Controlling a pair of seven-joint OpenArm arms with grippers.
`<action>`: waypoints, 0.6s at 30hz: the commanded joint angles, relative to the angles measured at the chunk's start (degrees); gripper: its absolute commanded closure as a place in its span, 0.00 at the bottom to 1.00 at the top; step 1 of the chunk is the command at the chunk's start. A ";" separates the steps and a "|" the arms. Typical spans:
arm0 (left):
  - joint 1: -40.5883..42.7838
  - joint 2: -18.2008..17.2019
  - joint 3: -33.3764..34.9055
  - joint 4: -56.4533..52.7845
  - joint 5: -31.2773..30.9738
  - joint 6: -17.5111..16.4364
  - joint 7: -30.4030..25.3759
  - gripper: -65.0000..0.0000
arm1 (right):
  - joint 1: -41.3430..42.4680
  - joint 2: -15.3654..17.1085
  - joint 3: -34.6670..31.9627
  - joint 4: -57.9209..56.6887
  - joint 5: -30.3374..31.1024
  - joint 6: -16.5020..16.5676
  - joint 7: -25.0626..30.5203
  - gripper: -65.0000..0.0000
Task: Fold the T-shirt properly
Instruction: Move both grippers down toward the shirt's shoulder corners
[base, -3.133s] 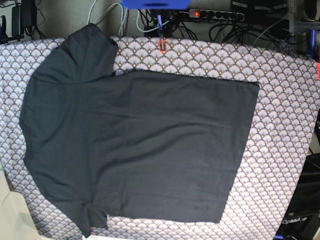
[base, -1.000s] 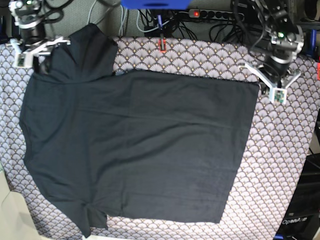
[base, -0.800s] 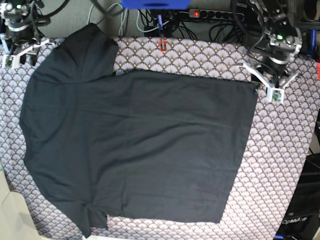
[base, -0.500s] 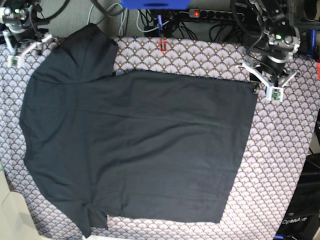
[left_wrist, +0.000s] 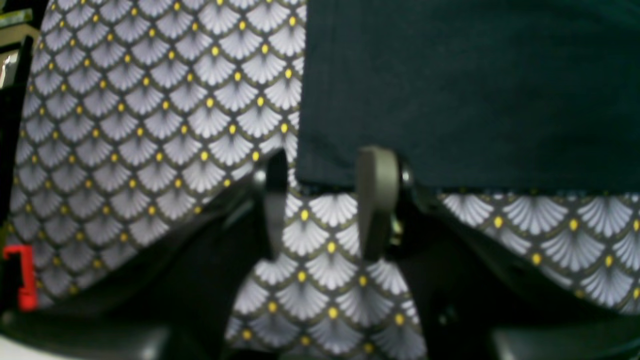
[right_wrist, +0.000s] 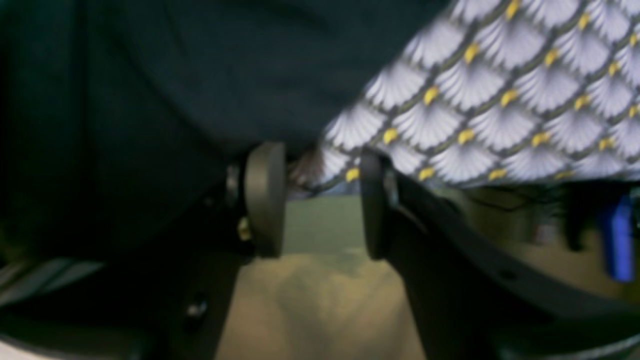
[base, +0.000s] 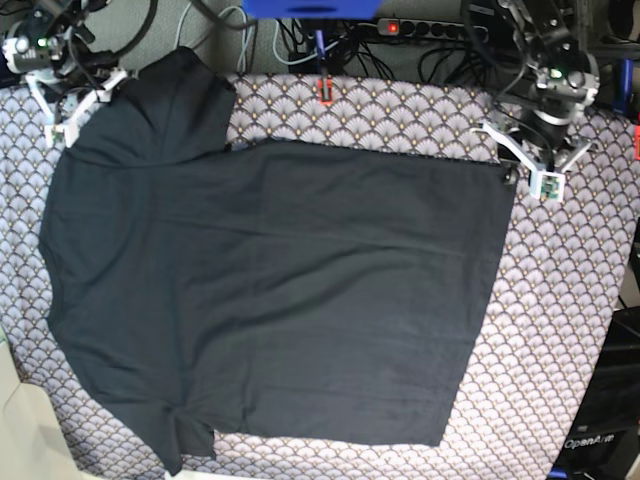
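The T-shirt (base: 280, 290) lies flat on the patterned cloth (base: 570, 300), and both grippers stand with jaws apart and empty: the left gripper (left_wrist: 325, 200) astride the hem corner, the right gripper (right_wrist: 315, 200) at the sleeve by the cloth's edge. A shallow close could pinch the cloth too or catch one layer only, so the shirt slips. Room is tight at the right gripper, where the cloth ends, while the cloth beyond the hem lies bare.

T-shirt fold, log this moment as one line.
T-shirt: flat, unfolded | left claw: open at hem corner | right claw: open at sleeve edge | nothing gripped

Text on black base (base: 592, 443), bottom right corner of base view: "OpenArm", white letters, partly cut.
Other text: none readable.
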 joint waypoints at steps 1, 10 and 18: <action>0.18 -0.61 -0.21 0.82 -0.36 0.27 -1.35 0.65 | -0.96 0.55 0.32 0.93 3.03 0.17 -0.02 0.59; 0.10 -1.49 -0.12 1.00 -0.36 0.27 -1.35 0.65 | -2.19 0.73 0.05 0.84 10.76 0.17 -2.04 0.59; 0.10 -2.28 -0.21 1.00 -0.36 0.27 -1.35 0.65 | -0.70 0.64 0.05 -0.39 10.76 0.17 -2.39 0.59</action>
